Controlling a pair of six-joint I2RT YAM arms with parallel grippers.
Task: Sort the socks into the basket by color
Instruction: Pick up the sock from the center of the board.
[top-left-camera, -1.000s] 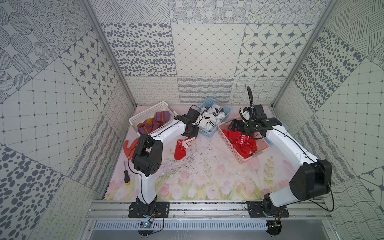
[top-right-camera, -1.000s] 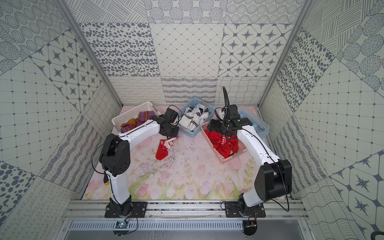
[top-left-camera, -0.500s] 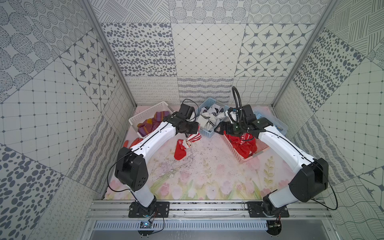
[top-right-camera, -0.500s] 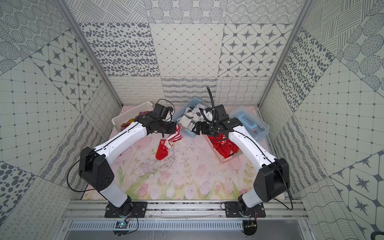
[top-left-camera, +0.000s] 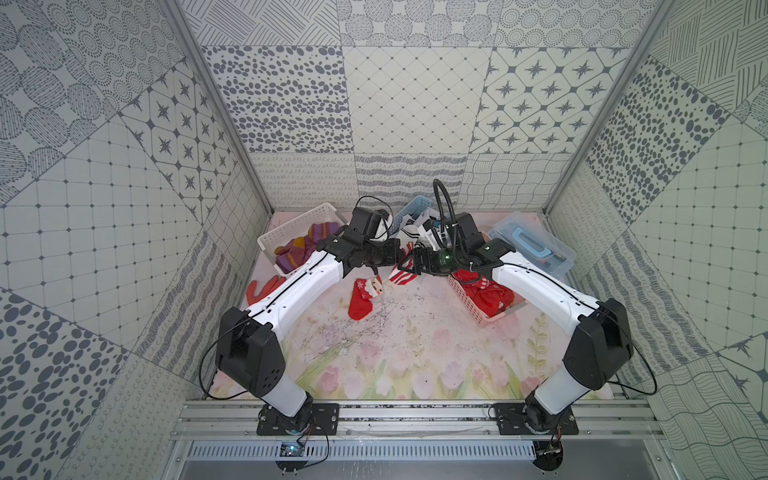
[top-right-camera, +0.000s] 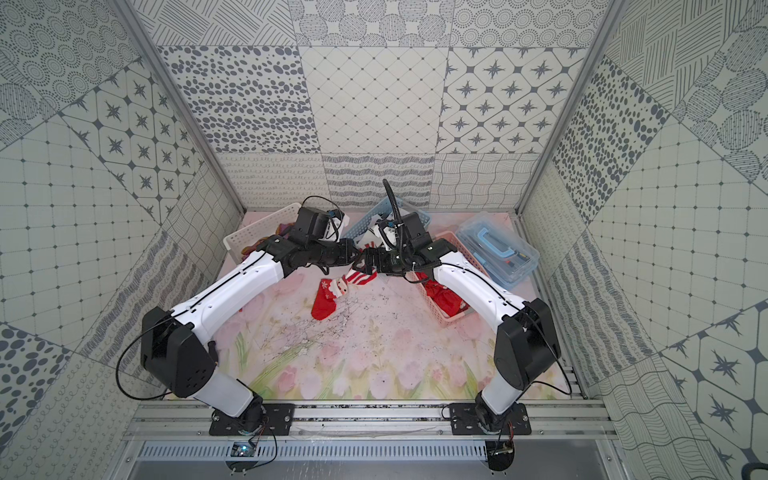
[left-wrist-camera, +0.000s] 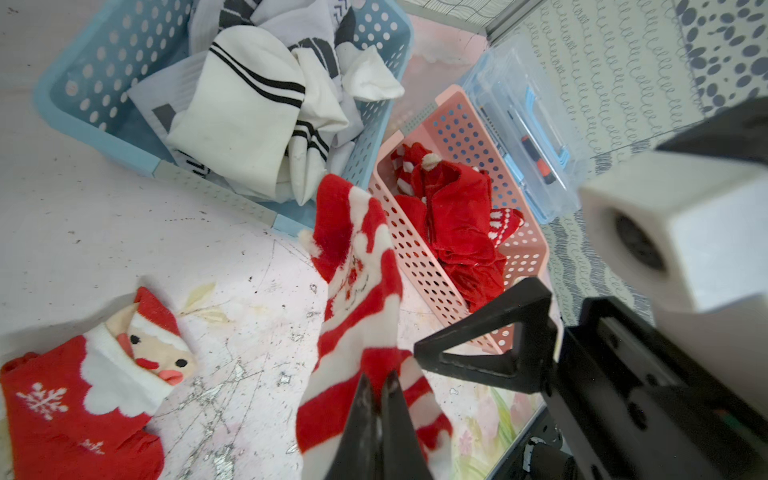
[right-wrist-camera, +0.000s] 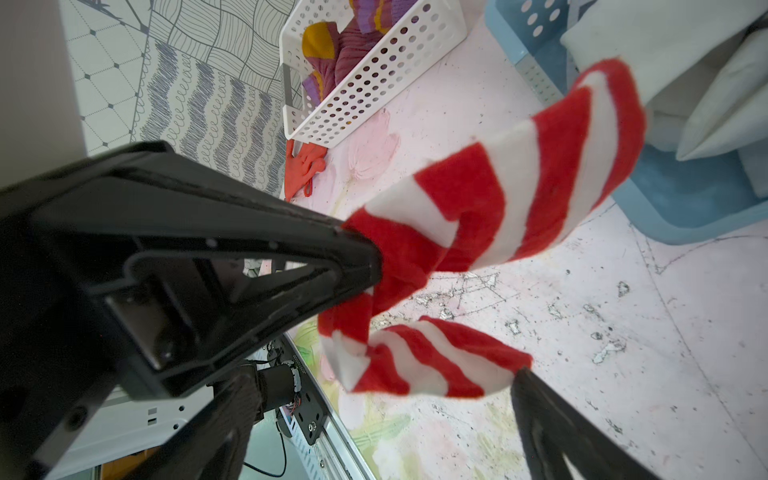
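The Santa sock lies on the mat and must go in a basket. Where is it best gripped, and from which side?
Probably at the face end of the Santa sock, coming straight down from above. That end looks folded and raised off the mat, so jaws can close around it; the red foot lies flat and offers no edge.

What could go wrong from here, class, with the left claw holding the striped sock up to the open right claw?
1. The left claw pinches the striped sock by a small fold, with both ends drooping. The open right claw could shut on the left claw itself, or on air.
2. If the left claw lets go too soon, the sock would likely drop onto the mat near the Santa sock, short of the pink basket.
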